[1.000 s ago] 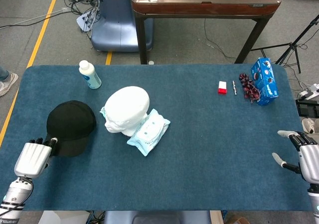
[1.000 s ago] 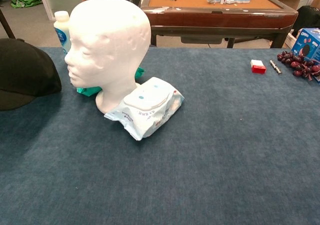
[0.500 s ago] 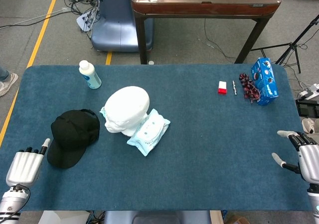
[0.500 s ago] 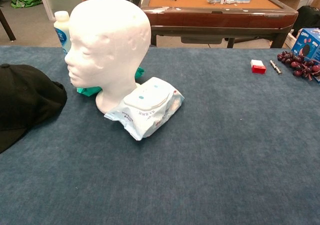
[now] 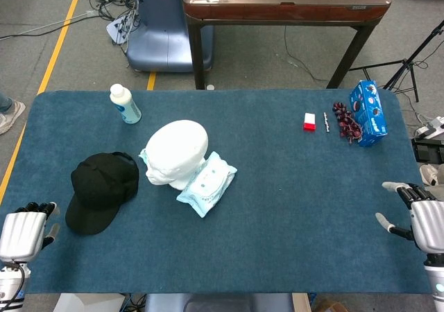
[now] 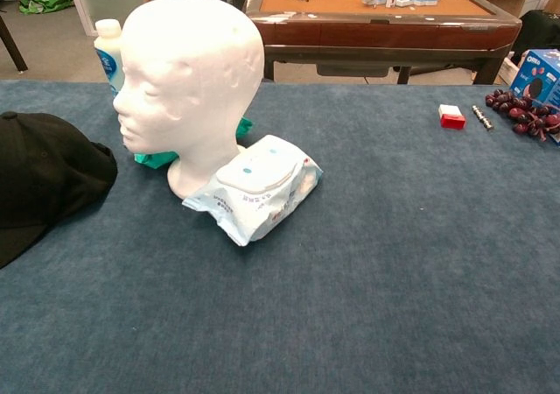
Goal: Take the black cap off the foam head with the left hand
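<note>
The left hand sits at the near left corner of the table, palm down, fingers loosely apart, nothing in it. Just beyond its fingertips and a little inward lies the black cap, flat on the blue cloth, apart from the hand. The foam head stands bare just past the cap, further inward, its face turned toward the cap side.

Leaning against the head's base on the far side from the left hand is a pale blue wipes pack with a white flip lid; its print is too small to read. A bit of green shows under the head. Well beyond the left hand, near the far edge, a white bottle with a blue label stands upright; I cannot read the label.

The right hand hangs at the near right edge, fingers spread, holding nothing. Far beyond it stands a blue cookie box, its lettering reading OREO, with dark grapes beside it, then a small stick-like item and a red-and-white block.
</note>
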Controlling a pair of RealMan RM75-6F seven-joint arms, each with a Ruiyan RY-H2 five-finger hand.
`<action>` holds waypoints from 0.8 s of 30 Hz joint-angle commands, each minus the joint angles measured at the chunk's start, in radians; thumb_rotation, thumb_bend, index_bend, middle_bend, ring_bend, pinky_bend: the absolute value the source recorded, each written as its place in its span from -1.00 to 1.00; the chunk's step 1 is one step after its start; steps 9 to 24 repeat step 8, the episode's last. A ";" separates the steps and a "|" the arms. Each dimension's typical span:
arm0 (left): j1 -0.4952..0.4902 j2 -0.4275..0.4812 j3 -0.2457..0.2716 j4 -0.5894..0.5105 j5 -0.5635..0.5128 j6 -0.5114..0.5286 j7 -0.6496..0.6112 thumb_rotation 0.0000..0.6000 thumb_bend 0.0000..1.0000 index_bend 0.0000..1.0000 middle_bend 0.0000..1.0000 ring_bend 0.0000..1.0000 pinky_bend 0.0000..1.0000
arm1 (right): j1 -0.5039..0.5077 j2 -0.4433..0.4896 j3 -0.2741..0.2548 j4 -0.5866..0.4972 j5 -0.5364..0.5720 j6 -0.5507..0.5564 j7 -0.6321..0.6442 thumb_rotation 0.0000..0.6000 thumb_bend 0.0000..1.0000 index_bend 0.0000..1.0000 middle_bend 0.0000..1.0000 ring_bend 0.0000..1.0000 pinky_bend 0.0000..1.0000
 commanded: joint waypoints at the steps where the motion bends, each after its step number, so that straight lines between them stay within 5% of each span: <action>1: 0.020 -0.021 -0.014 0.043 0.001 0.011 -0.060 1.00 -0.46 0.01 0.17 -0.10 0.19 | 0.004 -0.002 0.001 0.001 0.005 -0.008 -0.005 1.00 -0.57 -0.36 -0.23 -0.38 -0.17; 24: 0.014 -0.024 -0.032 0.070 -0.013 -0.024 -0.111 1.00 -0.46 0.03 0.17 -0.10 0.19 | 0.020 0.001 0.007 0.002 0.029 -0.046 -0.008 1.00 -0.57 -0.36 -0.23 -0.38 -0.17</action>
